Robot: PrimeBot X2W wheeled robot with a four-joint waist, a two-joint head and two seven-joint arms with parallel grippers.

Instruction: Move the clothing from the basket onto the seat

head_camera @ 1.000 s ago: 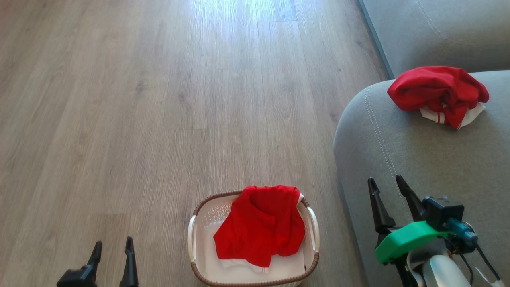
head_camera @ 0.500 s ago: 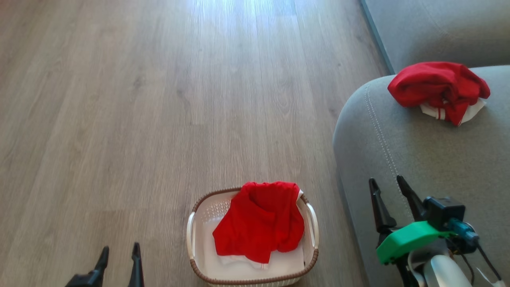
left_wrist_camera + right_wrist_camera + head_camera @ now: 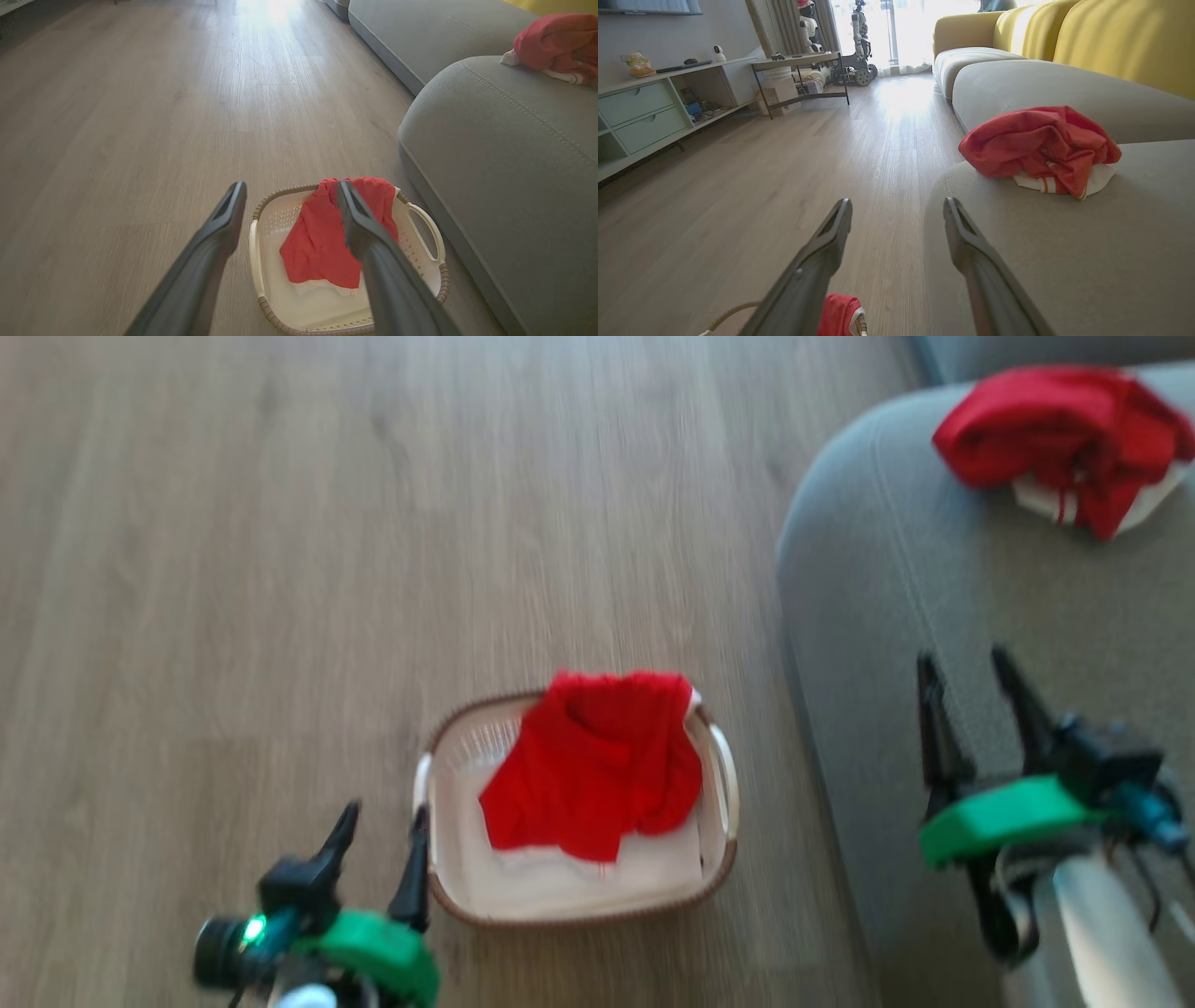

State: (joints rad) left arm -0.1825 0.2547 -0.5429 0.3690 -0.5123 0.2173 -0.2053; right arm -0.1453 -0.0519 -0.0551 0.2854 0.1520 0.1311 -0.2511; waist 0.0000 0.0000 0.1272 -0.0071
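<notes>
- One red garment (image 3: 1055,425) already lies on the seat (image 3: 934,569), near its rounded corner. The other garment (image 3: 593,765) is in the basket (image 3: 464,761), bunched toward the far rim, with white fabric showing under it.
- The basket stands on the wooden floor (image 3: 233,569), just beside the seat's front.
- The left tool (image 3: 385,812) is spread wide and empty. It hovers near the basket's near-left corner with its fingers pointing toward the garment, and no contact is visible.
- The right tool (image 3: 963,658) is also spread and empty, over the seat and well apart from the garment there.
- Judged from this, the step in hand is the approach for the second pick, most likely by the left tool.
- The next move calls for shifting that tool over the basket and lowering it so the fingers straddle a raised fold. It should close on cloth alone, clear of the wall and handle.
- The lift should be high enough that trailing fabric clears the rim, or the light basket may be dragged along.
</notes>
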